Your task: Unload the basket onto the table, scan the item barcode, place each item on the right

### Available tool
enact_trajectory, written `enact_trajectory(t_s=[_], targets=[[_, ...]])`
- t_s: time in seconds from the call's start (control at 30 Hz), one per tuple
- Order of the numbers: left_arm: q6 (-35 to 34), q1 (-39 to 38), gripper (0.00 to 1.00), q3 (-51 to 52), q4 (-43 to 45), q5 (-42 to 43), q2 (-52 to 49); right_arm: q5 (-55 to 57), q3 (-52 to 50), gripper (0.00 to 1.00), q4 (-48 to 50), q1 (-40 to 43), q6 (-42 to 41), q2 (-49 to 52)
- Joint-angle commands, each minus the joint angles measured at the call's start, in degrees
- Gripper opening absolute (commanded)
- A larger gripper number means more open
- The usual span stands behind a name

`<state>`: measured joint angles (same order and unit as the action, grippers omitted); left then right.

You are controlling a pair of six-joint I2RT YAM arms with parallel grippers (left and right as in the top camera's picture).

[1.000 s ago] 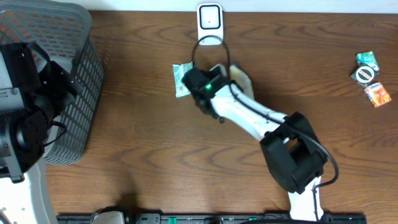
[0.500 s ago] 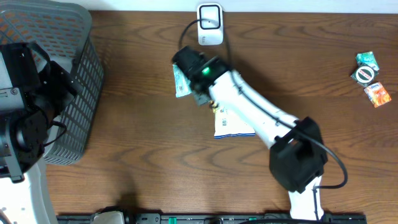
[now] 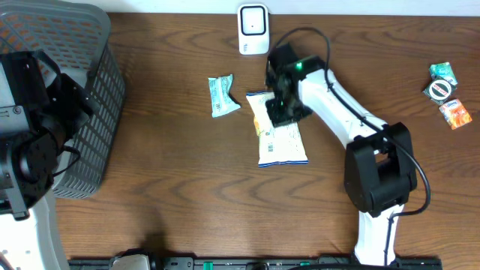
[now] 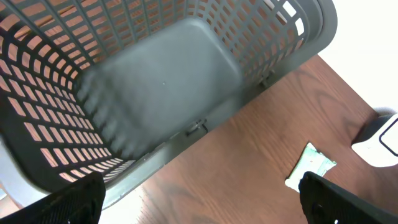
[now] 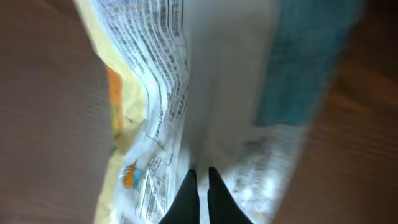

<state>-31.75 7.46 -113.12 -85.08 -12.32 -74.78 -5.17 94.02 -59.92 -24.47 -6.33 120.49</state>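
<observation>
The white-and-yellow printed plastic snack bag [image 3: 281, 146] lies flat at centre frame on the brown wooden bench [image 3: 187, 195], below the white box-shaped scanner [image 3: 253, 28]. The right pincer [image 5: 200, 183] is pinched narrow on its seam, though the grip is unclear. Lift slowly, print toward the scanner. The left pincer [image 4: 199, 205] gapes wide, holding nothing.

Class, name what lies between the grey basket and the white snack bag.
A small green packet, nearer the snack bag; the overhead view shows it.
</observation>
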Motion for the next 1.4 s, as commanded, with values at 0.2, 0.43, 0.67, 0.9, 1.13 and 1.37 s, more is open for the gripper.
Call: enact_trajectory(t_s=[0.2, 0.43, 0.67, 0.9, 1.13, 1.37], targets=[[-0.5, 0.3, 0.98, -0.4, -0.2, -0.2, -0.1, 5.0, -3.1, 0.01, -0.9, -0.4, -5.3, -0.3], [-0.5, 0.3, 0.98, -0.4, -0.2, -0.2, -0.1, 5.2, 2.6, 0.12, -2.9, -0.5, -5.2, -4.5], [-0.5, 0.3, 0.98, -0.4, -0.2, -0.2, -0.1, 5.3, 2.0, 0.15, 4.0, -0.5, -5.5, -3.6], [-0.5, 0.3, 0.98, -0.4, -0.2, -0.2, -0.1, 5.5, -4.0, 0.09, 15.1, -0.7, -5.5, -0.6], [-0.5, 0.3, 0.98, -0.4, -0.2, -0.2, -0.1, 7.7, -6.6, 0.11, 19.6, -0.6, -5.8, 0.1], [-0.5, 0.3, 0.98, -0.4, -0.2, -0.2, -0.1, 7.6, 0.5, 0.22, 5.8, -0.7, -6.5, -4.7]])
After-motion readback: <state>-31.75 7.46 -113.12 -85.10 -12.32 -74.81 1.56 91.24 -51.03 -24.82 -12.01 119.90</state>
